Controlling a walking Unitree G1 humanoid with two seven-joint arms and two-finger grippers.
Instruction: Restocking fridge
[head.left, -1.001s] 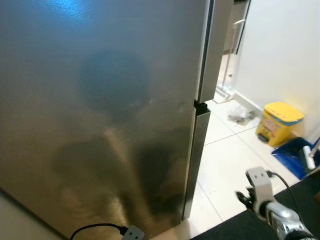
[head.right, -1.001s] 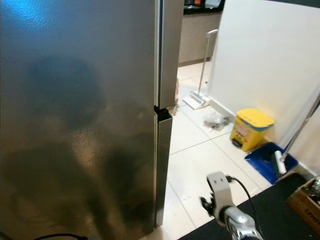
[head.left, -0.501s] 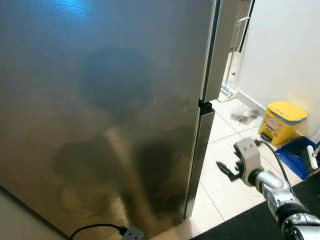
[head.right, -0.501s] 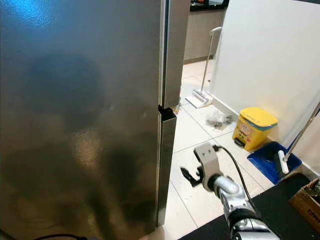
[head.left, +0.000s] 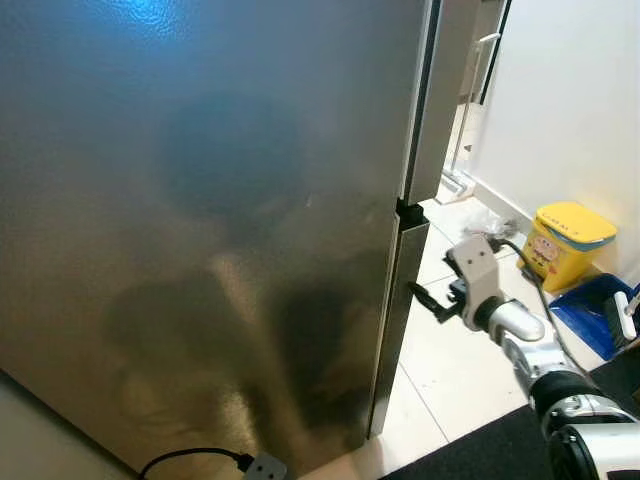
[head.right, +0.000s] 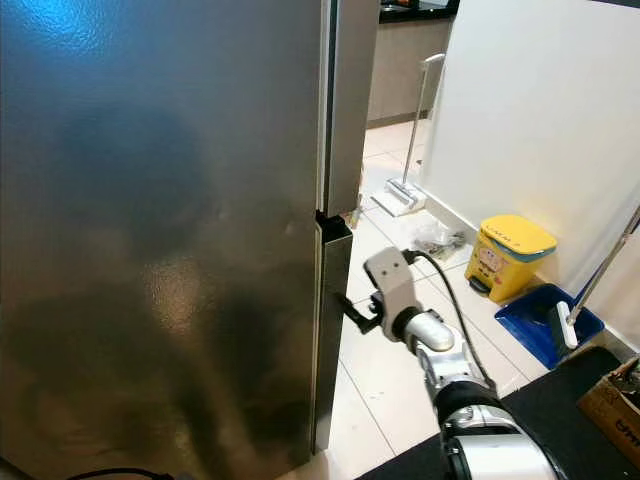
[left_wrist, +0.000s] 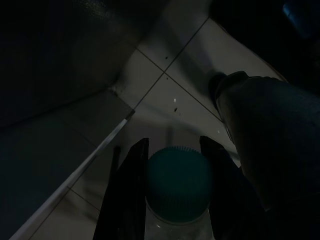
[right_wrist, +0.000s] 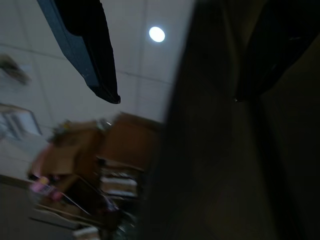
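A tall steel fridge (head.left: 200, 220) takes up the left of the eye views, both doors closed, with a gap (head.left: 405, 212) between the upper and lower door at the right edge. My right gripper (head.left: 427, 300) is stretched out to the lower door's edge (head.right: 332, 300), just below that gap. Its fingers (right_wrist: 95, 60) are open, and in the right wrist view the dark door edge (right_wrist: 215, 130) runs between them. In the dim left wrist view, my left gripper (left_wrist: 175, 167) is shut on a clear bottle with a teal ribbed cap (left_wrist: 176, 172), held low over the floor tiles.
On the tiled floor to the right stand a yellow bin (head.left: 562, 242), a blue dustpan (head.left: 592, 305) and a mop (head.right: 408, 195) near a white wall. A black mat (head.left: 480, 450) lies at the bottom right, with a cardboard box (head.right: 612, 400) beside it. A cable plug (head.left: 262, 466) hangs low.
My right arm has risen and swung left, from low by the black mat up to the fridge's lower door edge. The fridge stays closed.
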